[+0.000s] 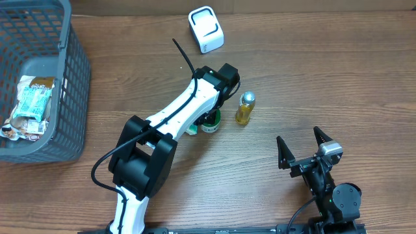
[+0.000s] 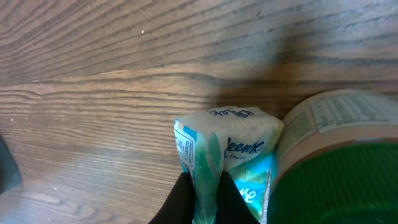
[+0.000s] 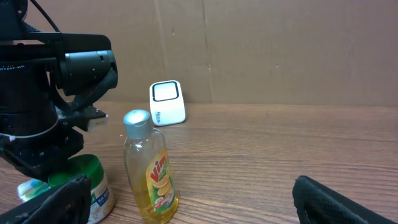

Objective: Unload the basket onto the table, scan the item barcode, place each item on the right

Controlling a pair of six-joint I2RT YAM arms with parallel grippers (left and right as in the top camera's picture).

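Idling R gripper (image 1: pixel 298 135): jaws wide apart, nothing in them; no risk while parked.
L gripper (image 2: pixel 205 194): clenched on tissue pack (image 2: pixel 230 134), thin edge pinch only; soft wrap could slip or swing on a lift.
tissue pack: low by the table, touching green-lid tub (image 2: pixel 336 162); can't tell if it's off the wood.
green-lid tub: may get dragged or tipped as pack comes up.
bottle (image 1: pixel 245 108): upright, just beside tub; arm sweep could knock it.
scanner (image 1: pixel 206 28): far edge, well apart; barcode side not visible, may face wrong way.
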